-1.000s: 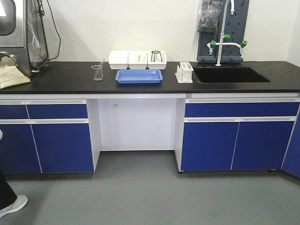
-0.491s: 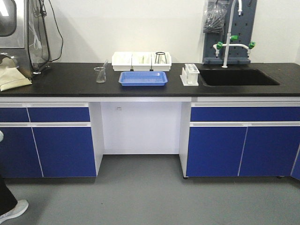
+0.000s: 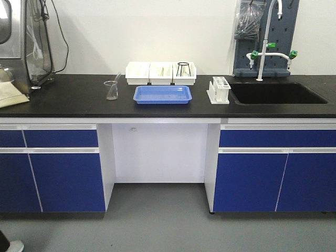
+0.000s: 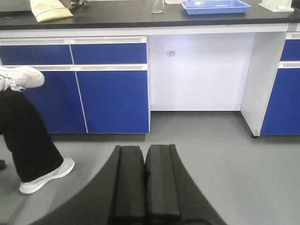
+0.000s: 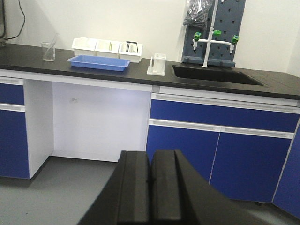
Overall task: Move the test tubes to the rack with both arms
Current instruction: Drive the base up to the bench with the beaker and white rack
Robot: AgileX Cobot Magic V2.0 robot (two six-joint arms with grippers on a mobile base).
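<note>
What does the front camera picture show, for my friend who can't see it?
A long black lab counter sits on blue cabinets. On it, a small white rack stands just left of the sink, with a blue tray, three white bins and a glass beaker farther left.

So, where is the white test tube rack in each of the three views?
Front view: the rack stands right of centre, between the blue tray and the sink.
Left wrist view: the rack is in the top right corner, cut off.
Right wrist view: the rack is upper middle.
Shared landmark: the blue tray, always to its left.
</note>
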